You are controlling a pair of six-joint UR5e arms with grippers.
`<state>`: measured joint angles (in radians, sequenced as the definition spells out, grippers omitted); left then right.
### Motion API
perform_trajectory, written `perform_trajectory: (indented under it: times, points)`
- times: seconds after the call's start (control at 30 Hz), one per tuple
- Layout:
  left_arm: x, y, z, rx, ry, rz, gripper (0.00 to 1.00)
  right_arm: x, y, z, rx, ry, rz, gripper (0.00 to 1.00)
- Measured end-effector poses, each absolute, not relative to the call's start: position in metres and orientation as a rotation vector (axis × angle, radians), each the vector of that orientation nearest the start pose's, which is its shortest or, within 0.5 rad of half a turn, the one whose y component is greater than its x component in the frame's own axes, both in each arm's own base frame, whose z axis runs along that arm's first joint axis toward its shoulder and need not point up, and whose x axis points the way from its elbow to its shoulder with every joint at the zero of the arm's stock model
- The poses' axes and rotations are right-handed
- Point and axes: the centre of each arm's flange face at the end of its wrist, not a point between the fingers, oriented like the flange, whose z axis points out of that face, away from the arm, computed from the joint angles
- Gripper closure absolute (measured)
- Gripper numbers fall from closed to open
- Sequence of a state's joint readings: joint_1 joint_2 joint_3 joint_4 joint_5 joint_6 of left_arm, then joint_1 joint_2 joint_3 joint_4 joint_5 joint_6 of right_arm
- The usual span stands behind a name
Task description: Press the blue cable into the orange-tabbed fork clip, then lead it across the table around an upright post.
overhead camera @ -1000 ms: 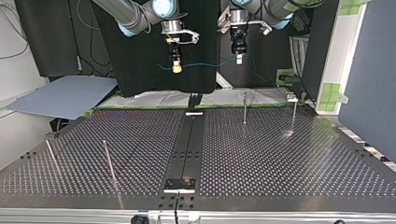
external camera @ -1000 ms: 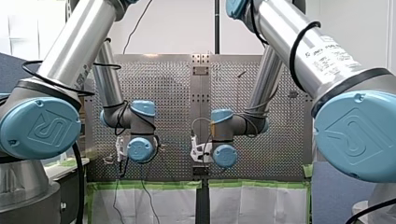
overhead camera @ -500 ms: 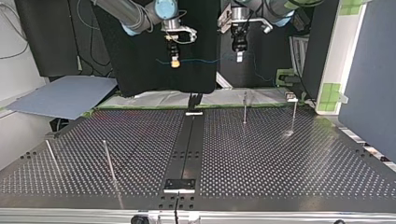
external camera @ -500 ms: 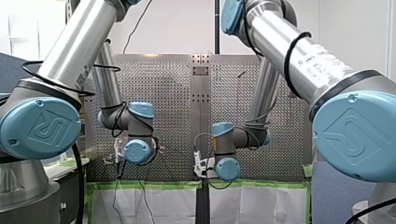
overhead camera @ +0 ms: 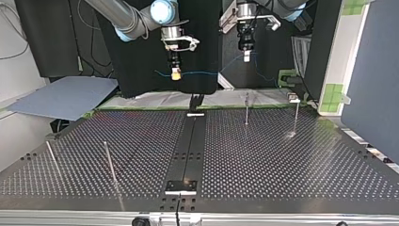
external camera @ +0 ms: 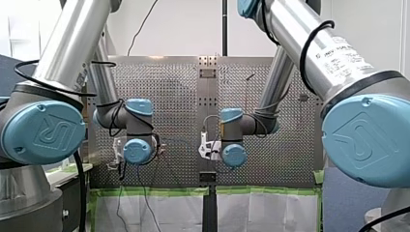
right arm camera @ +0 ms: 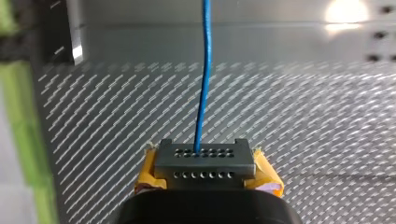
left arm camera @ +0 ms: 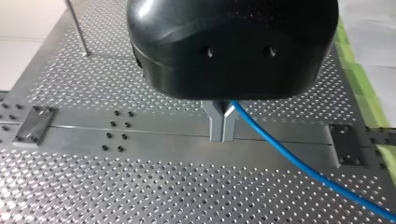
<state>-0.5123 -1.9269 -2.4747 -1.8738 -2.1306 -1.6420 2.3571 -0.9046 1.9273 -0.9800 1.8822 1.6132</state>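
The blue cable (left arm camera: 299, 164) is held in the air by both arms, above the far edge of the perforated table (overhead camera: 282, 160) as the top view shows it. The left gripper (left arm camera: 222, 133), black with metal fingers, is pressed together on the cable, which trails away from it toward the table. The right gripper (right arm camera: 204, 161), with yellow pads, is likewise pinched on the cable, which runs straight ahead from between its fingers. In the top view the cable runs almost level from the left-hand gripper, then bends up to the other, touching nothing else.

The first step is judged to be in hand: the cable is held ready and not yet pressed in. No orange tab can be made out; a small dark fitting (overhead camera: 195, 100) at the far end of the centre rail may be the clip. Next, the span would need lowering and lining up over the fork. A thin post (overhead camera: 246, 109) stands just right of the rail.

A swirl emblem is embossed on the blue joint caps (external camera: 41, 133). Printing on the right arm's label (external camera: 338, 53) is too small to be read.
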Motion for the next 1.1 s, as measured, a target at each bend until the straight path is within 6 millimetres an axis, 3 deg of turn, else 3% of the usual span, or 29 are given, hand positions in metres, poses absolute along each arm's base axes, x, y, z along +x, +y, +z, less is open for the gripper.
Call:
perform_trajectory:
  times: [0.13, 0.33, 0.63, 0.87, 1.1]
  points:
    - [0.279, -0.247, 0.083, -0.129, 1.541, -0.071, 1.0, 0.476, -0.326, 0.057, 1.601, -0.976, 1.577, 1.0]
    - [0.298, -0.252, 0.074, -0.178, 1.519, -0.121, 1.0, 0.487, -0.331, 0.038, 1.668, -0.953, 1.585, 1.0]
    - [0.31, -0.237, 0.044, -0.179, 1.585, -0.053, 1.0, 0.493, -0.343, 0.002, 1.733, -0.958, 1.556, 1.0]
    - [0.321, -0.22, 0.024, -0.158, 1.634, -0.02, 1.0, 0.498, -0.355, 0.0, 1.744, -0.955, 1.555, 1.0]
    - [0.349, -0.209, 0.024, -0.159, 1.64, -0.019, 1.0, 0.499, -0.373, 0.005, 1.734, -0.953, 1.552, 1.0]
